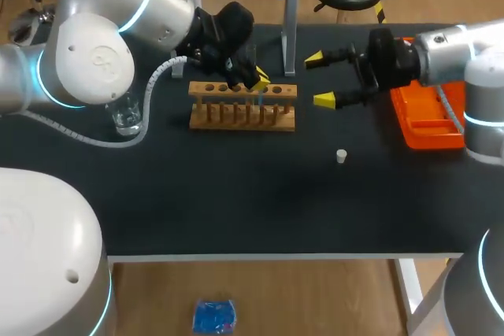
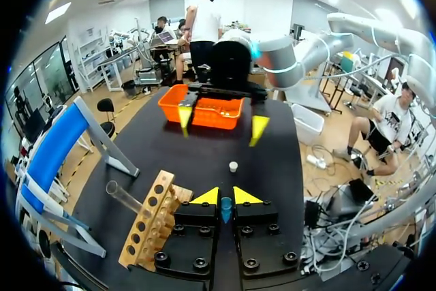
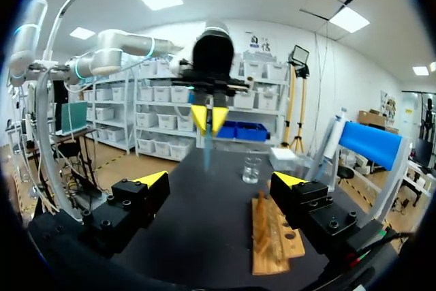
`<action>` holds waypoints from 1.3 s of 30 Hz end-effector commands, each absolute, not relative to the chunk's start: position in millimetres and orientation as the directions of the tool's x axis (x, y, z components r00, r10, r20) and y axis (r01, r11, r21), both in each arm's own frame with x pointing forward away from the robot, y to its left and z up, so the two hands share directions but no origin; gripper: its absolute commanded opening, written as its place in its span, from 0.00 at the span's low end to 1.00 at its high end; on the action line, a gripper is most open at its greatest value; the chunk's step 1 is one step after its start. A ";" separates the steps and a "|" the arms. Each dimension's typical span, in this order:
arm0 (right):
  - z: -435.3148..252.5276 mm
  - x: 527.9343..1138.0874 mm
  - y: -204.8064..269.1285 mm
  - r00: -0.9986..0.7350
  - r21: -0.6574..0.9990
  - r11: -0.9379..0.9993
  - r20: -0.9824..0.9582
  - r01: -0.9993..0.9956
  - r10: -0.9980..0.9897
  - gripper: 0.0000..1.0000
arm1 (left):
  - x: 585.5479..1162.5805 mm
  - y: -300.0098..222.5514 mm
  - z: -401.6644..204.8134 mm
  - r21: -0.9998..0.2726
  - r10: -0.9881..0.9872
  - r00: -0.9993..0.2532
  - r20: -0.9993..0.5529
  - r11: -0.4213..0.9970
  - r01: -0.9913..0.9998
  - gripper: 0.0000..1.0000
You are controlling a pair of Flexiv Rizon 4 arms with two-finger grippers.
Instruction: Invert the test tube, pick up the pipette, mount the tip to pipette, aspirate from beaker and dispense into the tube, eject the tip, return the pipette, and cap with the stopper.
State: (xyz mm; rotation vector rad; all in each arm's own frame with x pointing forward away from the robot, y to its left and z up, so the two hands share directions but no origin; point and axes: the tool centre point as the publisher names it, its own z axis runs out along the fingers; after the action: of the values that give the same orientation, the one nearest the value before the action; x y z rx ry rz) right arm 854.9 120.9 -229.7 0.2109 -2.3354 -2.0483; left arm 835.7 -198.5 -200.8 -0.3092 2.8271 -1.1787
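My left gripper (image 1: 258, 80) hovers over the wooden tube rack (image 1: 242, 106), shut on a thin bluish pipette tip (image 3: 206, 149) that hangs down from its fingers. In the left wrist view the pipette tip's end (image 2: 225, 208) shows between the closed fingers, and a clear glass tube (image 2: 126, 197) sticks out of the rack (image 2: 151, 226) beside them. My right gripper (image 1: 319, 79) stands wide open just right of the rack, empty and facing the left gripper (image 3: 209, 117). A small white stopper (image 1: 341, 156) lies on the black table in front of it.
A glass beaker (image 1: 126, 116) stands left of the rack under my left arm. An orange tray (image 1: 429, 120) sits at the right edge beneath my right arm. The front half of the table (image 1: 236, 202) is bare black surface.
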 end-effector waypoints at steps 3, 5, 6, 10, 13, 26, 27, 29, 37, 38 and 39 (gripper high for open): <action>-230.4 823.3 149.4 -0.982 0.993 0.073 -0.077 -0.090 -0.172 1.00 | 836.6 -198.3 -199.8 -0.706 -0.206 -0.978 0.021 0.690 -0.161 0.00; -233.3 819.2 161.3 -0.979 0.996 0.058 -0.062 -0.075 -0.194 1.00 | 836.6 -198.3 -199.8 -0.706 -0.206 -0.978 0.021 0.690 -0.161 0.00; -234.8 817.9 167.2 -0.978 0.996 0.053 -0.056 -0.068 -0.199 1.00 | 836.6 -198.3 -199.8 -0.706 -0.206 -0.978 0.021 0.690 -0.161 0.00; -240.0 818.2 184.3 -0.977 0.997 0.048 -0.041 -0.052 -0.207 1.00 | 836.6 -198.3 -199.8 -0.706 -0.206 -0.978 0.021 0.690 -0.161 0.00; -240.7 821.7 191.4 -0.978 0.999 0.040 -0.022 -0.031 -0.208 1.00 | 836.6 -198.3 -199.8 -0.706 -0.206 -0.978 0.021 0.690 -0.161 0.00; -245.1 833.0 221.4 -0.977 1.000 0.016 0.002 -0.002 -0.214 1.00 | 836.6 -198.3 -199.8 -0.706 -0.206 -0.978 0.021 0.690 -0.161 0.00; -245.2 833.9 223.0 -0.977 1.000 0.014 0.002 -0.001 -0.214 1.00 | 836.6 -198.3 -199.8 -0.706 -0.206 -0.978 0.021 0.690 -0.161 0.00; -244.6 836.1 224.9 -0.978 1.000 0.002 0.004 0.003 -0.210 1.00 | 836.6 -198.3 -199.8 -0.706 -0.206 -0.978 0.021 0.690 -0.161 0.00; -242.4 839.3 225.7 -0.978 0.999 -0.037 0.012 0.020 -0.210 1.00 | 836.6 -198.3 -199.8 -0.706 -0.206 -0.978 0.021 0.690 -0.161 0.00; -242.1 839.4 225.8 -0.978 0.999 -0.038 0.012 0.021 -0.210 1.00 | 836.6 -198.3 -199.8 -0.706 -0.206 -0.978 0.021 0.690 -0.161 0.00; -241.6 839.6 225.9 -0.978 0.999 -0.039 0.013 0.021 -0.209 1.00 | 836.6 -198.3 -199.8 -0.706 -0.206 -0.978 0.021 0.690 -0.161 0.00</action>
State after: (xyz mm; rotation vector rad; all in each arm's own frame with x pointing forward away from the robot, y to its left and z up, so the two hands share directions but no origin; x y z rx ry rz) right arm 837.8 225.2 -240.2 0.1999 -2.0636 -2.1441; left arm 836.1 -198.1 -200.7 -0.3073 2.8281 -1.1810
